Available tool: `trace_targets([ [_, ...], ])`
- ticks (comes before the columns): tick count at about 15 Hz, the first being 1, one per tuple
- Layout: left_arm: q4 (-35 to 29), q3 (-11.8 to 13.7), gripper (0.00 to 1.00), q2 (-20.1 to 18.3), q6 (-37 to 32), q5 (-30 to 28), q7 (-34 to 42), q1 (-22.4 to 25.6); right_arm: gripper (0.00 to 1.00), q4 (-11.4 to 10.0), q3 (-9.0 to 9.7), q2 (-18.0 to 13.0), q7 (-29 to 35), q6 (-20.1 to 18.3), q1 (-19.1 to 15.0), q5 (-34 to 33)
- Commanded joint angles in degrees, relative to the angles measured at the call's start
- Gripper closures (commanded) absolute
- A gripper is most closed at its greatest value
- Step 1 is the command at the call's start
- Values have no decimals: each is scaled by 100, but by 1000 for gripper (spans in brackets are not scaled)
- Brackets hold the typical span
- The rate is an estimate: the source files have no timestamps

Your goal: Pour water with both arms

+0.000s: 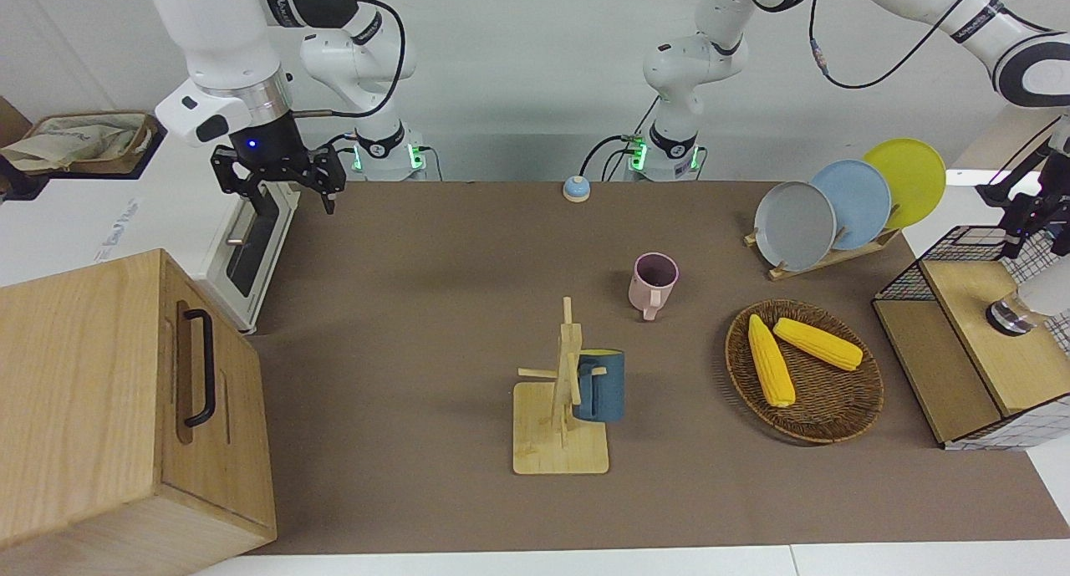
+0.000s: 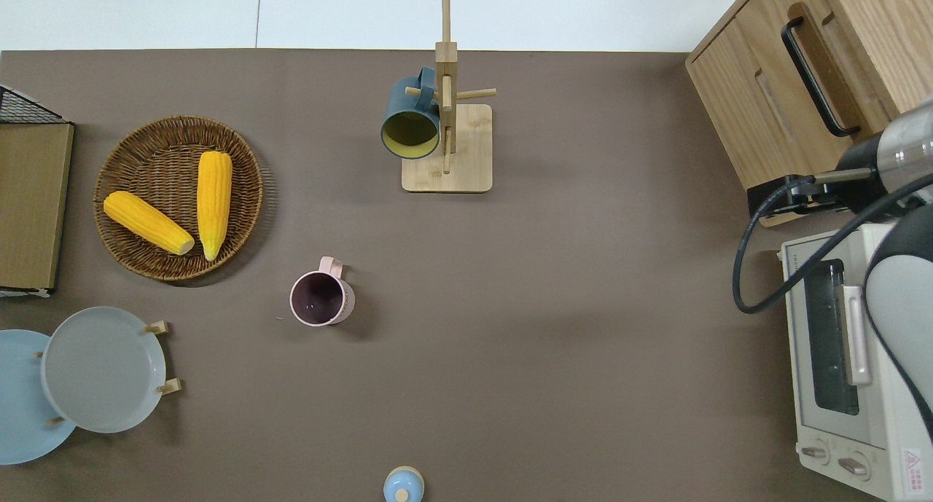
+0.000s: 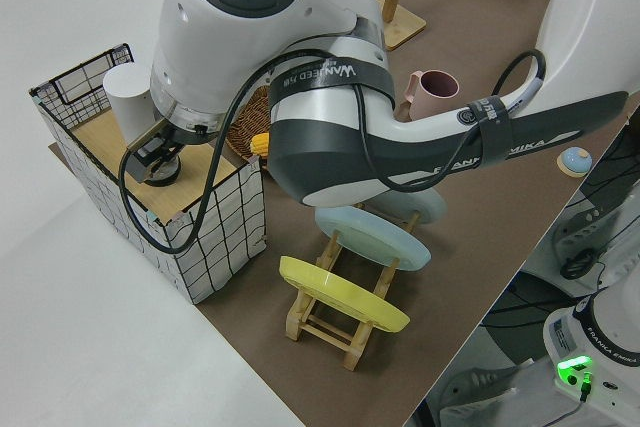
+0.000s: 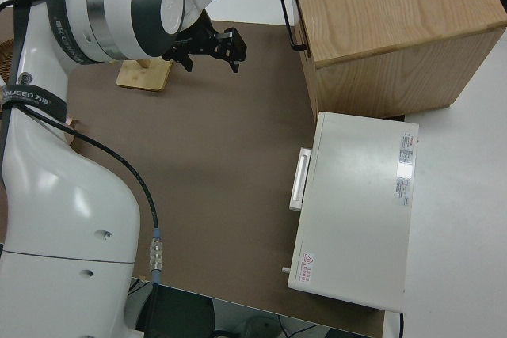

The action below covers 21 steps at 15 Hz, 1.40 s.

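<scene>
A pink mug (image 1: 654,282) stands upright mid-table. A dark blue mug (image 1: 600,384) hangs on a wooden mug rack (image 1: 558,442), farther from the robots. A white cylindrical container (image 1: 1036,296) stands on the wooden shelf inside a wire basket (image 1: 961,243) at the left arm's end of the table. My left gripper (image 1: 1035,233) hangs at this basket, close to the white container (image 3: 128,97). My right gripper (image 1: 280,193) is open and empty, in the air over the bare table. No water shows.
A wicker tray (image 1: 844,417) with two corn cobs lies beside the wire basket. Three plates stand in a wooden plate rack (image 1: 823,262) nearer the robots. A wooden cabinet (image 1: 109,392) and the oven fill the right arm's end. A small blue bell (image 1: 576,189) sits near the robots.
</scene>
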Motion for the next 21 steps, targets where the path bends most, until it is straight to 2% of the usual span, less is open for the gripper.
trace_targets([
  [1,458,7,2,-145,-1159,866,-711,-90,11,1,6,-45,-79,-72,-37,111],
  [3,467,-55,2,-356,-1521,1086,-1010,-169,11,1,6,-45,-79,-72,-28,111],
  [7,406,-125,2,-804,-1987,1833,-1791,-827,11,1,6,-45,-79,-72,-28,111],
  [15,379,-309,2,-1367,-2751,1905,-2988,-1611,11,1,6,-45,-79,-72,-28,111],
  [16,371,-423,2,-1394,-2866,1914,-3093,-1611,11,1,6,-45,-79,-72,-28,111],
  [20,230,-1468,2,-1561,-3024,2405,-4138,-1611,11,1,6,-45,-79,-72,-28,111],
  [21,230,-1635,2,-1561,-3112,2423,-4218,-1611,11,1,6,-45,-79,-72,-28,111],
])
